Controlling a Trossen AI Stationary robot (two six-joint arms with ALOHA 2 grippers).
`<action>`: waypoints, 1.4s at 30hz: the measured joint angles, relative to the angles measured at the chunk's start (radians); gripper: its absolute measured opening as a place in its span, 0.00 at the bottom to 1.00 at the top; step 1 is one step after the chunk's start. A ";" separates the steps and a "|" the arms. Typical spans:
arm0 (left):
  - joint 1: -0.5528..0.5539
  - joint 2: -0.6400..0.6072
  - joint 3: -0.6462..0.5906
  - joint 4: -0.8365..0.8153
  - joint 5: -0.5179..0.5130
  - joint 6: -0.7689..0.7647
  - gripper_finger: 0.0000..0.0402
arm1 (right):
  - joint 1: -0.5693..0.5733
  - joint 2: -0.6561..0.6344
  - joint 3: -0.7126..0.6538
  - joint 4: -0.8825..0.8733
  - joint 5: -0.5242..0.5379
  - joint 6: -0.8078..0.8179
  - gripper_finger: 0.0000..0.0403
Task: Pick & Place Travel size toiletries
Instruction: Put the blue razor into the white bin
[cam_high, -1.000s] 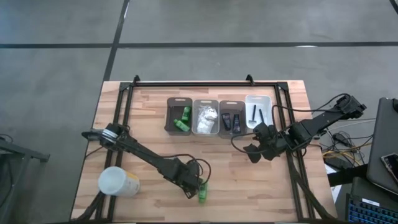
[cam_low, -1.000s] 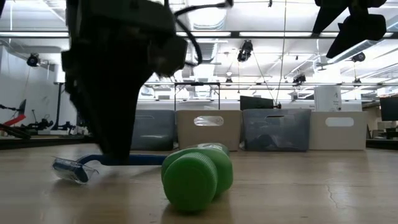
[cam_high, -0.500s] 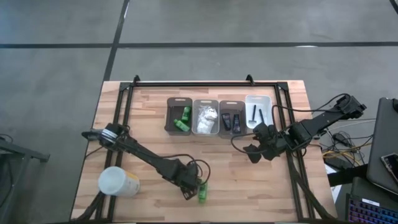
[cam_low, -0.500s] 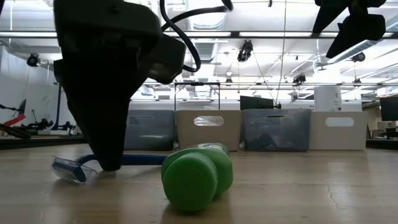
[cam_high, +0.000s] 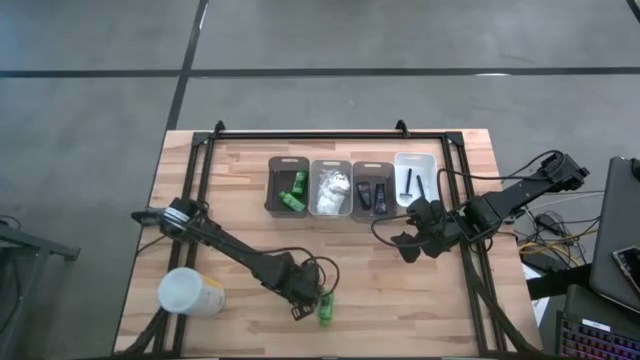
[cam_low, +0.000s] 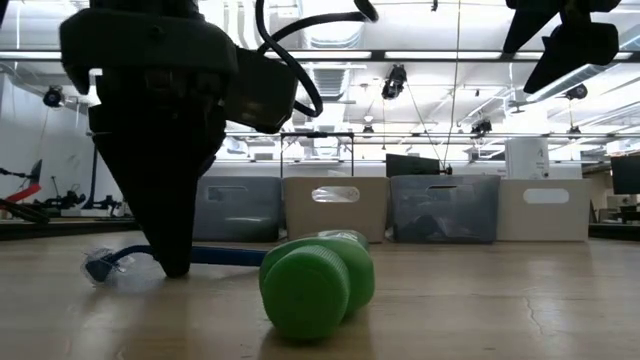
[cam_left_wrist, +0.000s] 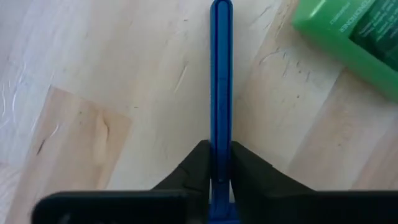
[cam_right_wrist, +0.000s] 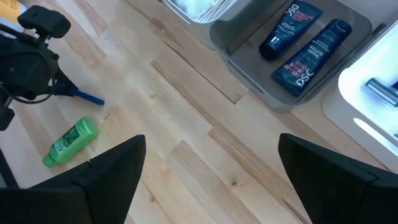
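Observation:
A blue-handled razor (cam_low: 215, 256) lies on the wood table near its front edge. Its clear head (cam_low: 100, 266) points left in the low view. My left gripper (cam_left_wrist: 219, 163) stands over it, shut on the handle. A green bottle (cam_high: 325, 310) lies on its side just right of the razor. My right gripper (cam_high: 408, 243) hangs open above the table's right half, holding nothing. At the back stand several bins: one with green bottles (cam_high: 292, 192), one with white packets (cam_high: 331, 188), one with black tubes (cam_right_wrist: 301, 38). My left gripper pinches the razor's blue handle (cam_left_wrist: 221, 134) between its two fingers, at the part near the head. The fingers (cam_low: 175, 255) come steeply from above and lie across the handle. The razor stays low at the table, its handle about level.
A large white cylinder (cam_high: 190, 293) lies at the front left. A black frame rail (cam_high: 330, 135) runs along the table's far edge. A white bin (cam_high: 415, 180) at the far right of the row holds dark razors. Bare wood lies between the bins and the green bottle.
My left gripper has rolled about its own axis, sunk a little and shut on the razor's handle. The razor's head has stayed at about the same spot in the low view. The green bottle has stayed where it was.

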 joint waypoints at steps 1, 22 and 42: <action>0.001 -0.003 0.000 0.000 0.000 0.008 0.11 | 0.000 0.000 0.000 0.000 0.000 0.000 0.90; 0.198 -0.341 0.002 0.337 -0.078 0.381 0.09 | -0.003 -0.002 0.000 0.247 -0.005 -0.247 0.90; 0.378 -0.369 0.002 0.397 0.062 0.663 0.10 | -0.131 -0.015 0.000 0.465 -0.002 -0.862 0.90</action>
